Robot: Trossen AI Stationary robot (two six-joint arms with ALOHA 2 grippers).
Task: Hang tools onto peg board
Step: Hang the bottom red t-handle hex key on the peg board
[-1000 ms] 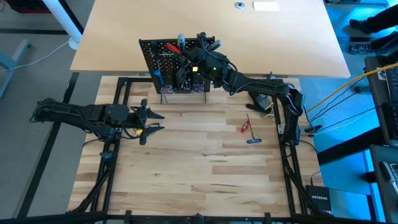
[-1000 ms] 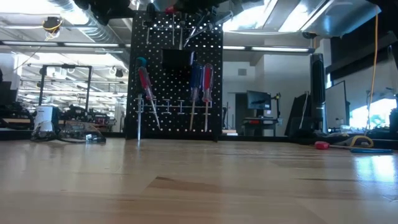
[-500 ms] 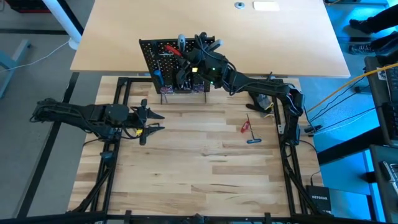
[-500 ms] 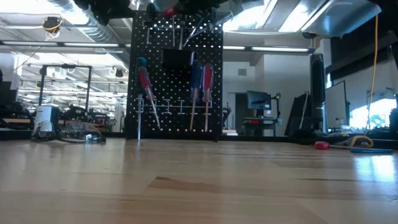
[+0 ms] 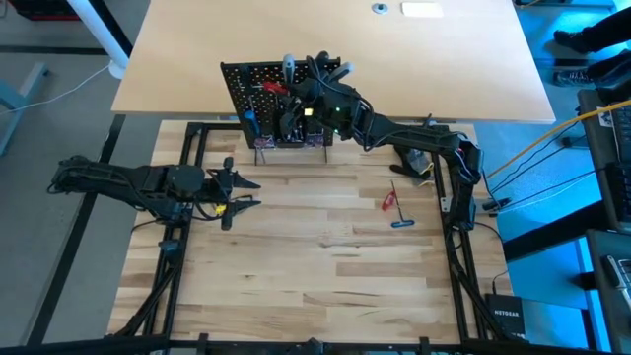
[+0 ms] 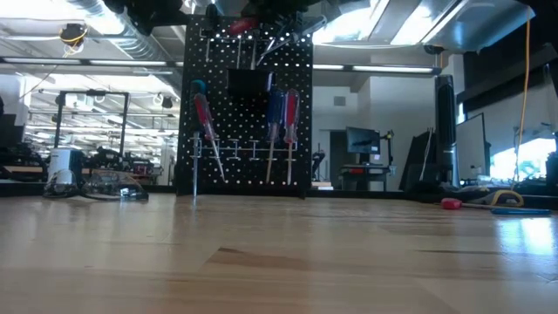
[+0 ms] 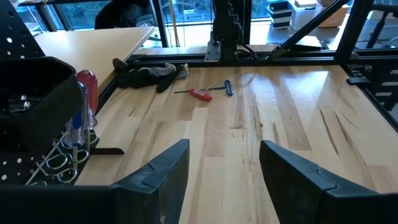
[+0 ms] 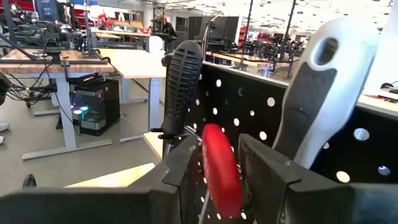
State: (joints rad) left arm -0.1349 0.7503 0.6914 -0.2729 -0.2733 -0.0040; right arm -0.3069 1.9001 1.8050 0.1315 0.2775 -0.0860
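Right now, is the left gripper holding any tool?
No. In the left wrist view the left gripper is open, with only bare table between its fingers.

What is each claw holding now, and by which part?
The right claw at the peg board has a red tool handle between its fingers; whether it still grips is unclear. The left claw holds nothing.

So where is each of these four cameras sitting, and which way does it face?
High view: overhead, looking down; both arms, peg board.
Low view: table height, facing the peg board; no clear gripper.
Left wrist view: behind the open left gripper, facing bare table.
Right wrist view: right gripper at a red handle.
Shared: the loose red tool.
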